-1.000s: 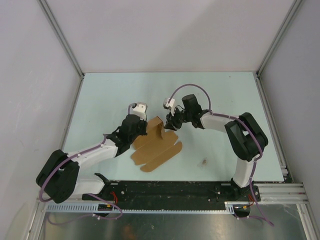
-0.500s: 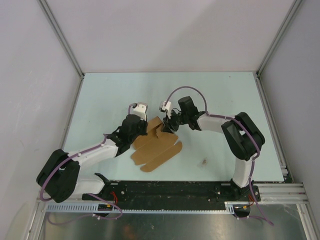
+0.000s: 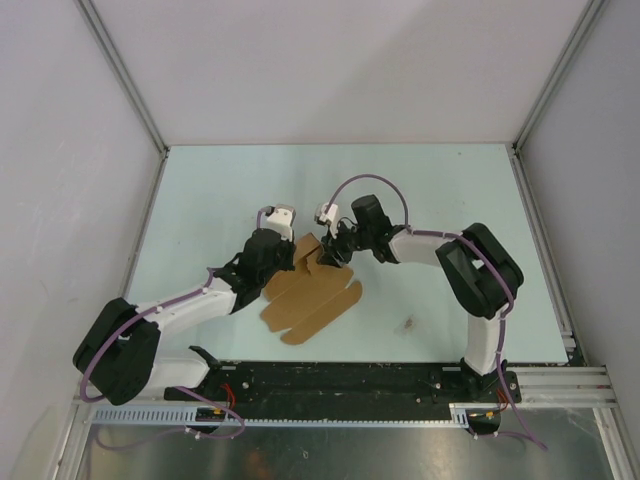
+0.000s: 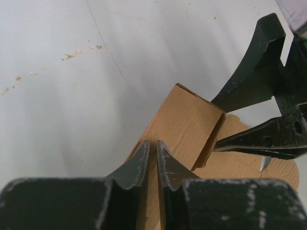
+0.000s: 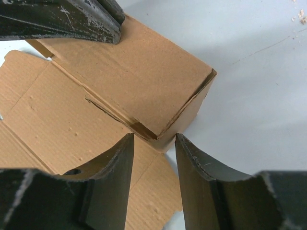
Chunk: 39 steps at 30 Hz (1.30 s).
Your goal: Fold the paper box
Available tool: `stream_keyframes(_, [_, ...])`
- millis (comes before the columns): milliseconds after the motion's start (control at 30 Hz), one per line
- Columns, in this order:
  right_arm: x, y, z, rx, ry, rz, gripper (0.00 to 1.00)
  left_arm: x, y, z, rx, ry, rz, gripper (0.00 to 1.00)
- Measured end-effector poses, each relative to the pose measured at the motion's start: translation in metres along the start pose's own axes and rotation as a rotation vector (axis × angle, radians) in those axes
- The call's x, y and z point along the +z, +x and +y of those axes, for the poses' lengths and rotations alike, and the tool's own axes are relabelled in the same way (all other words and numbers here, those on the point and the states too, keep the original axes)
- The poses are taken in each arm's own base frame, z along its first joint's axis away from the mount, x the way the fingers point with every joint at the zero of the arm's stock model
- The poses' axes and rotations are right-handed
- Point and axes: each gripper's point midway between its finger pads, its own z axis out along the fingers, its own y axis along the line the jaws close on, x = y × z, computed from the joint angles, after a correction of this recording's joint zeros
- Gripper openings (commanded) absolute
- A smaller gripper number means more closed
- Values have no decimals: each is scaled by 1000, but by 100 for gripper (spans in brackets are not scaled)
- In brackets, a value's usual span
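Paper box [image 3: 312, 290] mid-table between the arms, half formed: far end folded up into a boxy corner, rounded tabs flat.
Left gripper [image 4: 153, 160] near-closed, looks pinched on raised panel.
Right gripper [image 5: 153, 143] jaws apart, straddling folded corner.
Risks: skewed squeeze crushes corner; panel springs back if left lets go; sheet slides on smooth pale table [image 3: 430, 200].
Material: matte brown corrugated card, thin, faint ribs, creased seam.

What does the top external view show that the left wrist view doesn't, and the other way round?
Top external only: the whole left arm and right arm, the flat flaps of the brown cardboard paper box, a dark stain on the table. Left wrist only: the left gripper nearly closed, pale crumbs on the table. Both: the box's raised panel with the open right gripper at it.
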Motion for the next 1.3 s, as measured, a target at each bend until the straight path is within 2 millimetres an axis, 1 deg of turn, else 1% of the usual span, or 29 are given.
stream_keyframes(133, [5,-1,0,1,5,-8,50,0,0,-1,0,2,-1,15])
stream_keyframes(167, [6,-1,0,3,7,-10,54,0,0,-1,0,3,-1,15])
stream_keyframes(200, [8,-2,0,2,11,-14,55,1,0,-1,-1,4,-2,15])
stream_keyframes(300, [12,-2,-1,0,18,-22,56,1,0,-1,-1,7,-2,15])
stream_keyframes(400, [16,-2,-2,3,23,-29,55,1,0,-2,-1,8,-1,15])
stream_keyframes(567, [18,-4,-6,10,43,-42,45,1,0,-2,-1,8,-2,15])
stream_keyframes(733, [20,-5,-11,25,69,-50,40,1,0,-2,-1,9,-2,15])
stream_keyframes(800, [20,-6,-12,28,78,-53,36,1,-1,-2,-1,10,-3,15])
stream_keyframes(933, [22,-8,-10,37,89,-56,26,1,-1,-4,-1,19,-2,15])
stream_keyframes(1100, [26,-13,-11,41,123,-65,17,1,-1,-7,-2,38,-1,15])
stream_keyframes(1133, [27,-14,-11,42,130,-66,13,1,0,-8,-3,45,0,15])
stream_keyframes(1300, [32,-16,-8,55,145,-71,5,-1,-3,-13,-12,74,-7,15])
